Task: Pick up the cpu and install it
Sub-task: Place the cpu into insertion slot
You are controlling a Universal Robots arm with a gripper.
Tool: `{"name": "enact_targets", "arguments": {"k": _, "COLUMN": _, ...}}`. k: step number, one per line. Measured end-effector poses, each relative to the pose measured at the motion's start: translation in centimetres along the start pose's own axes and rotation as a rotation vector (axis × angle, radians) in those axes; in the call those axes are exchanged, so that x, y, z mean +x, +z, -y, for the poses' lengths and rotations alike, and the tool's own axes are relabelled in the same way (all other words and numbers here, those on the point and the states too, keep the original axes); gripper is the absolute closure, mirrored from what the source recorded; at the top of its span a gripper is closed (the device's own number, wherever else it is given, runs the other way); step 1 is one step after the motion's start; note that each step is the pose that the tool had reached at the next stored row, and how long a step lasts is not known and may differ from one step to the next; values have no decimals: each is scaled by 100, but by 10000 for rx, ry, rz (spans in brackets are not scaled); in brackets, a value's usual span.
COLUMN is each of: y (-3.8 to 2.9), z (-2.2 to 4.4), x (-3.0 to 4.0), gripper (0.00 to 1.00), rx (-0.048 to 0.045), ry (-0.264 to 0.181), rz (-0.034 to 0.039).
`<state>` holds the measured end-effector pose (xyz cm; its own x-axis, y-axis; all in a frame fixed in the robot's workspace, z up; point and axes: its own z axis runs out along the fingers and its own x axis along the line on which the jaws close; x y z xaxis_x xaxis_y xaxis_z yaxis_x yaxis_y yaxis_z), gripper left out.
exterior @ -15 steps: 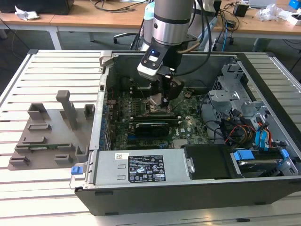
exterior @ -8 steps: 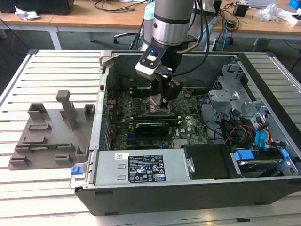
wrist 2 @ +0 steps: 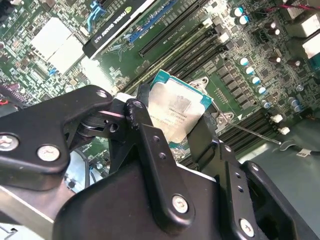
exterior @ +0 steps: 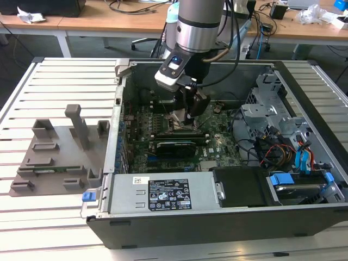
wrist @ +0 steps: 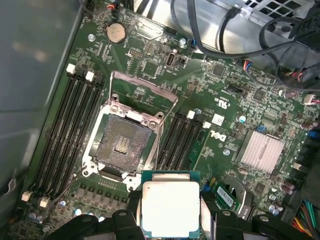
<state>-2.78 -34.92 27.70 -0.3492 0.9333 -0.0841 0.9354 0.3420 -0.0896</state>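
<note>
The pincer (wrist 2: pixel 175 127) is clenched on the cpu (wrist 2: pixel 178 107). Its black fingers (wrist 2: pixel 150 145) press on two opposite edges of the chip. The cpu sits flat between the tips, silvery top facing the wrist, with its green rim showing past the lid in both wrist views (wrist: pixel 170 206).

Beyond the chip lies the socket (wrist: pixel 122 145). It is uncovered, with its contact field exposed and its load plate (wrist: pixel 143 92) swung up. The cpu hangs above the motherboard (wrist: pixel 220 80), near the socket but apart from it, and is not seated.

Black memory slots (wrist: pixel 75 125) flank the socket on both sides. A finned silver heat sink (wrist: pixel 260 150) stands further off on the board.

In the exterior view the arm reaches down into the open computer case (exterior: pixel 217 231), with the pincer (exterior: pixel 187 117) low over the board. The power supply (exterior: pixel 163 196) occupies the case's near edge.

Outside the case, on the exterior view's left, a grey tray (exterior: pixel 60 157) with upright posts rests on the slatted counter (exterior: pixel 49 217), well apart from the cpu.
</note>
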Motion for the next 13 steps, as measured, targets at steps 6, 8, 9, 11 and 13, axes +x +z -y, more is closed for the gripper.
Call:
{"name": "enact_targets", "arguments": {"k": 6, "y": 3, "z": 0, "x": 0, "gripper": 45, "rx": 65, "ry": 487, "rz": 20}}
{"name": "enact_targets", "arguments": {"k": 8, "y": 4, "z": 0, "x": 0, "gripper": 45, "rx": 83, "ry": 631, "rz": 23}}
{"name": "enact_targets", "arguments": {"k": 9, "y": 4, "z": 0, "x": 0, "gripper": 45, "rx": 90, "ry": 685, "rz": 24}}
{"name": "enact_targets", "arguments": {"k": 11, "y": 5, "z": 0, "x": 0, "gripper": 45, "rx": 108, "ry": 834, "rz": 27}}
{"name": "enact_targets", "arguments": {"k": 13, "y": 6, "z": -1, "x": 0, "gripper": 45, "rx": 124, "ry": 963, "rz": 29}}
